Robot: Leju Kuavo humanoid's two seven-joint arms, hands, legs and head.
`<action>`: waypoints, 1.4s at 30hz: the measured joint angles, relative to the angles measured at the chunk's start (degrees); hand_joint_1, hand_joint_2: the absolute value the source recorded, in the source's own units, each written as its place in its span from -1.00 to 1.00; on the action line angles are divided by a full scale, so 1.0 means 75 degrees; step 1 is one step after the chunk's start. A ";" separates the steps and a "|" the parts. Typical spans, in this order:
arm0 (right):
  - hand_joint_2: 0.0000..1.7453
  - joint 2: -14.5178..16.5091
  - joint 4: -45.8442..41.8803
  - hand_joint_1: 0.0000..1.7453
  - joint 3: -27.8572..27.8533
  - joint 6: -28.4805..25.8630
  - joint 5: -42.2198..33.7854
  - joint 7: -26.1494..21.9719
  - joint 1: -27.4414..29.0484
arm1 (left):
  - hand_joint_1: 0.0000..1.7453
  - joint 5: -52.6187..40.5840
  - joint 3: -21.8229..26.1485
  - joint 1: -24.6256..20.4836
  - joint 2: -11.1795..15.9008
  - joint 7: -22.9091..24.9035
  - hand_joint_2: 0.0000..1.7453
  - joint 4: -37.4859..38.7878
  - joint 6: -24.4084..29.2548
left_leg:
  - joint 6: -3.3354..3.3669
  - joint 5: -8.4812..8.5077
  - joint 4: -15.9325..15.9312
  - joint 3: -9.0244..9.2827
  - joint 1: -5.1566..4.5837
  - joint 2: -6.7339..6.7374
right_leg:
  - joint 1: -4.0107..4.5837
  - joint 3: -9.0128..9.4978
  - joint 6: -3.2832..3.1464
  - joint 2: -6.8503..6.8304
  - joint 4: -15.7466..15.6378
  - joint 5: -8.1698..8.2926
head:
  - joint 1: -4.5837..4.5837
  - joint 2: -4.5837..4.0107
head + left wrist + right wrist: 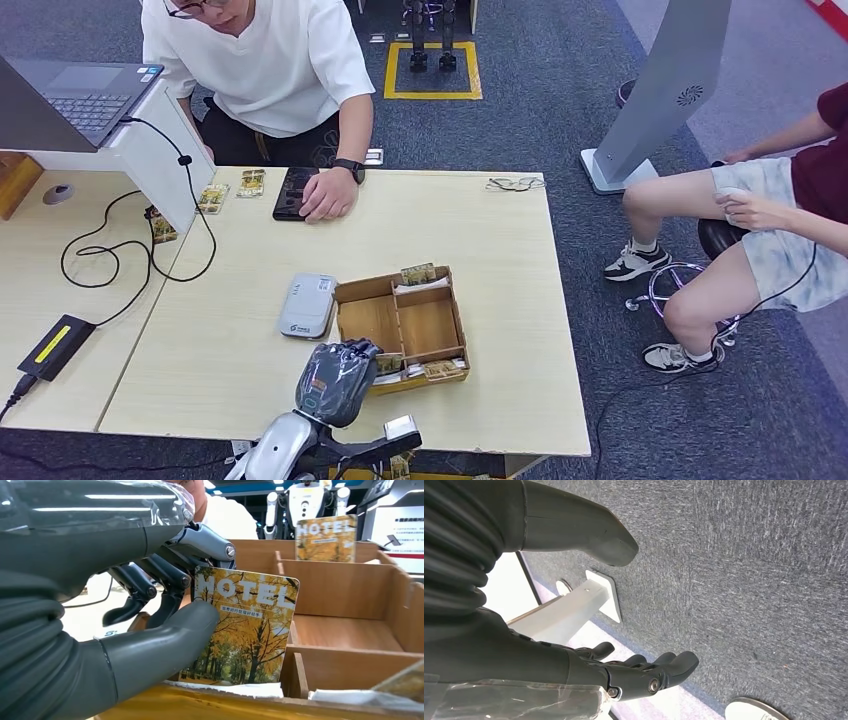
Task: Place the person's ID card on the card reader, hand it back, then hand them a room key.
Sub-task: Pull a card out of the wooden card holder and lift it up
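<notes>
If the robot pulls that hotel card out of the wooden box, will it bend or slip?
The hotel card looks thin, flat and straight-edged, so it is probably stiff and very light. Its picture side looks glossy, so it might slip between the left hand's smooth thumb and fingers. It stands upright in the wooden box, so it may tip if released.

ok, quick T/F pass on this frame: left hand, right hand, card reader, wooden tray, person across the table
1. The left hand pinches a HOTEL room key card at the wooden tray. True.
2. The right hand holds an ID card. False: it holds nothing, fingers apart, over grey carpet.
3. The card reader lies inside the tray. False: it lies on the table beside it.
4. The person's hand rests on a black object on the table. True.
5. The tray holds no other cards. False: another HOTEL card stands at its far side.
</notes>
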 joint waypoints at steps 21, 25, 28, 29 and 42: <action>1.00 -0.0001 0.0000 -1.00 0.0000 -0.0024 -0.0001 -0.0037 0.0000 | 1.00 0.0115 0.0053 0.0150 0.0000 -0.0292 1.00 0.0000 0.0549 | 0.0000 -0.0001 0.0000 -0.0002 0.0000 0.0000 | 0.0000 -0.0002 0.0000 0.0000 0.0000 -0.0001 | -0.0001 0.0000; 1.00 -0.0002 0.0000 -1.00 0.0000 -0.0024 -0.0002 -0.0037 0.0000 | 1.00 0.0152 0.0092 0.0169 0.0000 -0.0375 1.00 0.0000 0.0587 | 0.0000 -0.0001 0.0000 -0.0002 0.0000 0.0000 | 0.0000 -0.0002 0.0000 0.0000 0.0000 -0.0001 | 0.0000 0.0000; 1.00 -0.0002 0.0002 -1.00 0.0001 -0.0024 0.0000 -0.0037 0.0000 | 1.00 0.0173 0.0109 0.0181 0.0000 -0.0385 1.00 0.0000 0.0604 | 0.0000 -0.0001 0.0000 -0.0002 0.0000 0.0000 | 0.0000 -0.0002 0.0000 0.0000 0.0000 -0.0001 | 0.0000 0.0000; 1.00 -0.0002 0.0003 -1.00 0.0003 -0.0025 0.0000 -0.0037 0.0000 | 1.00 0.0184 0.0112 0.0184 0.0000 -0.0394 1.00 0.0000 0.0615 | 0.0000 -0.0001 0.0000 -0.0002 0.0000 0.0000 | 0.0000 -0.0002 0.0000 0.0000 0.0000 -0.0001 | 0.0000 0.0000; 1.00 -0.0015 0.0066 -1.00 0.0006 -0.0066 -0.0001 -0.0093 -0.0003 | 1.00 0.0659 0.0117 0.0202 0.0000 -0.0739 1.00 -0.0125 0.0670 | 0.0000 -0.0001 0.0000 -0.0004 0.0000 0.0000 | 0.0000 -0.0005 0.0000 0.0000 0.0000 -0.0001 | 0.0000 0.0000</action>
